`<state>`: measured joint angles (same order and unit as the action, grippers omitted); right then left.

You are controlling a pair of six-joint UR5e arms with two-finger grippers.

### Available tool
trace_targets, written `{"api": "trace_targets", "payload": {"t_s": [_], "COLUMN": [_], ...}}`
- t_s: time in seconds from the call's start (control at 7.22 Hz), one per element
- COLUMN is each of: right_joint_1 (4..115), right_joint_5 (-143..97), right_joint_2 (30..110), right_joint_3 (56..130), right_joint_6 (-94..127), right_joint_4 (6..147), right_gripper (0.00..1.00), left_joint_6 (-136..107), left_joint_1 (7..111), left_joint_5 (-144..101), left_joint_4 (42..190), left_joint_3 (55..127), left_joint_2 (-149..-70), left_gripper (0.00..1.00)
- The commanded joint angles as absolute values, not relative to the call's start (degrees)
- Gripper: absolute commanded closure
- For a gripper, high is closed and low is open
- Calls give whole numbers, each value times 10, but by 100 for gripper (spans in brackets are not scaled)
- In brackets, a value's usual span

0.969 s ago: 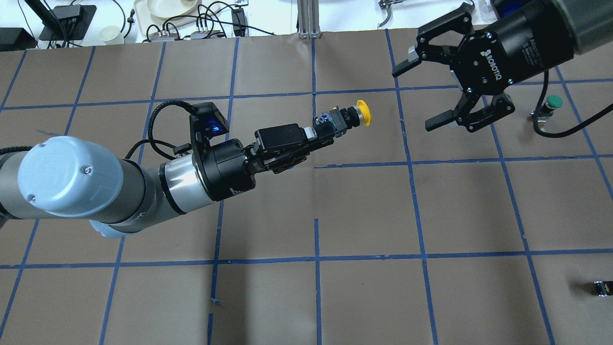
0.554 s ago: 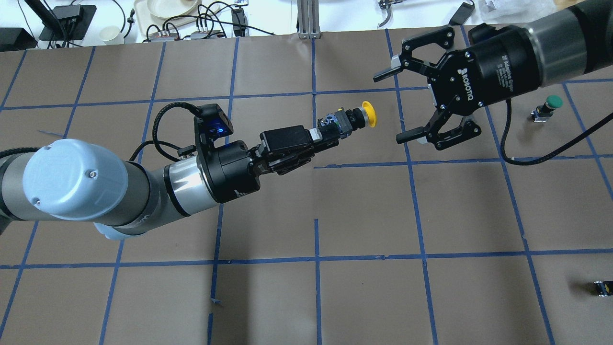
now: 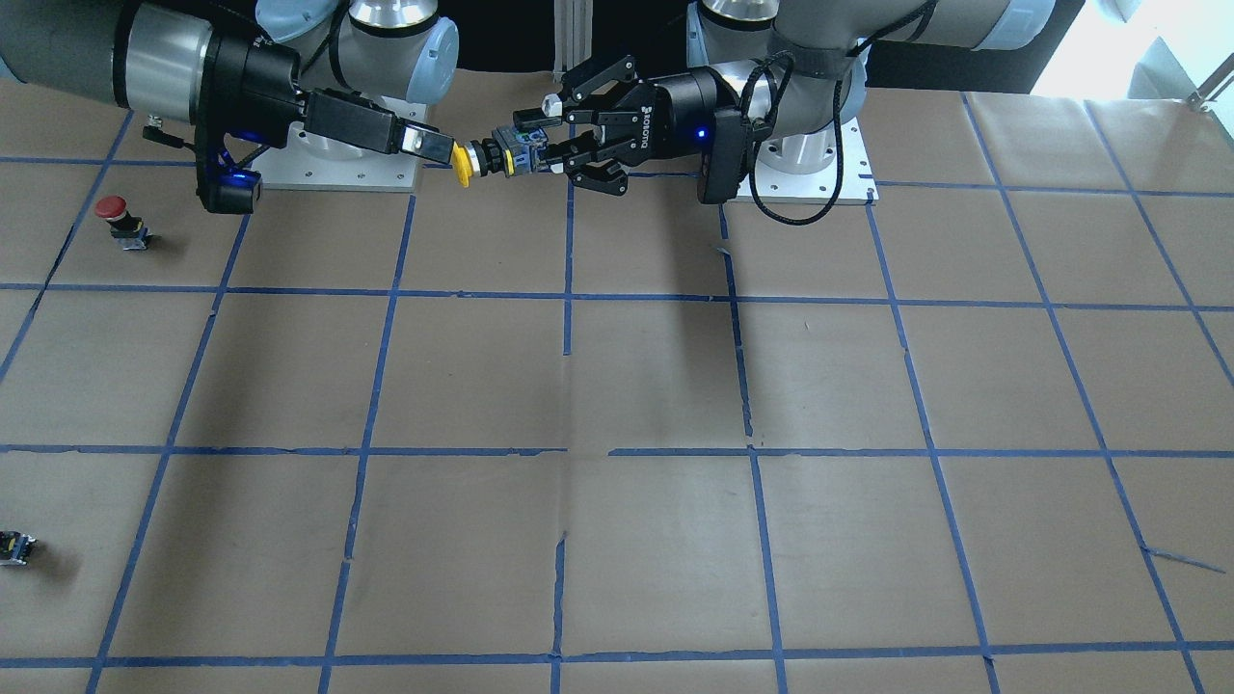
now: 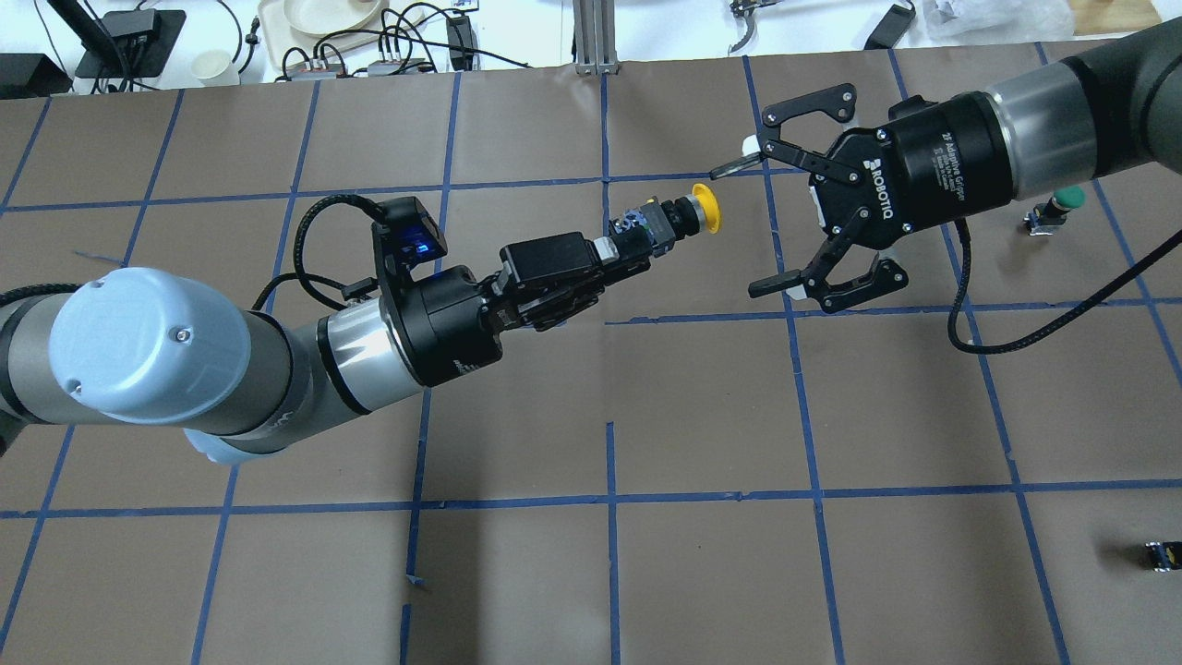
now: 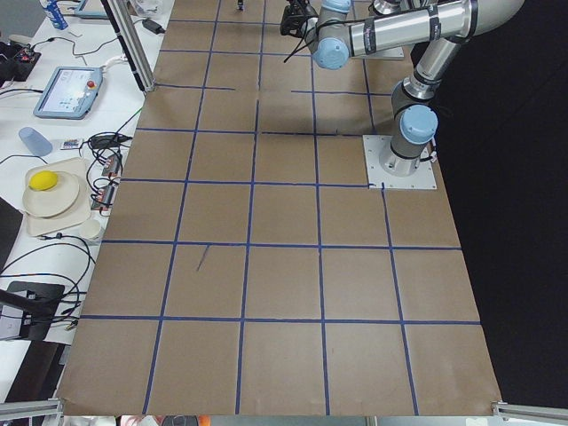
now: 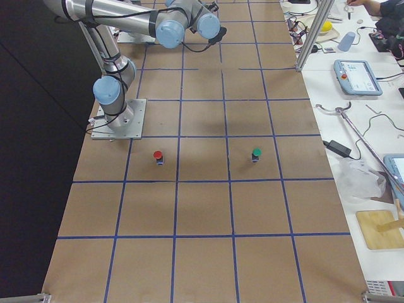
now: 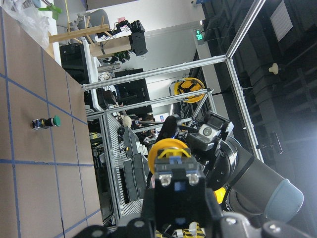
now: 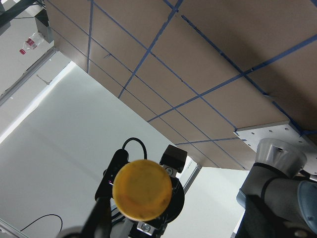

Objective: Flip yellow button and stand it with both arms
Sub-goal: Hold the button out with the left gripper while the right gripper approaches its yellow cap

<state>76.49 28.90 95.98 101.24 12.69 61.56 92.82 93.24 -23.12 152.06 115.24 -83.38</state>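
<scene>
Overhead exterior view: we see the left arm [image 4: 277, 369] stretched almost level from the view's left. The left gripper [image 4: 631, 249] is clamped on the square grey-black base of the yellow button [image 4: 681, 218]. The button is held clear of the table [image 4: 702, 406], lying sideways, with its round, smooth cap facing the right gripper [image 4: 736, 231]. The right arm [image 4: 1090, 102] reaches in from the opposite side. Its black linked fingers [image 4: 778, 282] are spread wide, and their tips lie just beside the cap; we cannot tell whether they touch it. The table is covered in matt brown paper, ruled into squares by blue tape. A green button [image 4: 1067, 197] and a small dark switch [image 4: 1162, 554] stand well apart on the right, and the front-facing view shows a red button [image 3: 113, 207].
</scene>
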Motion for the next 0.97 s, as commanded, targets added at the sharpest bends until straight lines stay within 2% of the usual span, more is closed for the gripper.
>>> {"api": "trace_targets", "payload": {"t_s": [0.0, 0.42, 0.55, 0.69, 0.83], "right_joint_1": [770, 779, 779, 779, 779], "right_joint_5": [246, 244, 244, 244, 244], "right_joint_2": [956, 947, 948, 948, 952], "right_joint_3": [1014, 1015, 1014, 1016, 1017], "right_joint_6": [134, 134, 134, 132, 135], "right_joint_4": [629, 651, 651, 651, 646], "right_gripper": [7, 8, 11, 22, 42], "left_joint_6": [929, 928, 928, 929, 929], "left_joint_1": [933, 933, 933, 933, 933], "left_joint_5": [-231, -232, -232, -233, -232], "left_joint_4": [1521, 1514, 1515, 1514, 1514], "left_joint_3": [1152, 1152, 1152, 1153, 1152], "left_joint_2": [-835, -835, -834, -836, -835], "left_gripper": [86, 86, 86, 86, 86]}}
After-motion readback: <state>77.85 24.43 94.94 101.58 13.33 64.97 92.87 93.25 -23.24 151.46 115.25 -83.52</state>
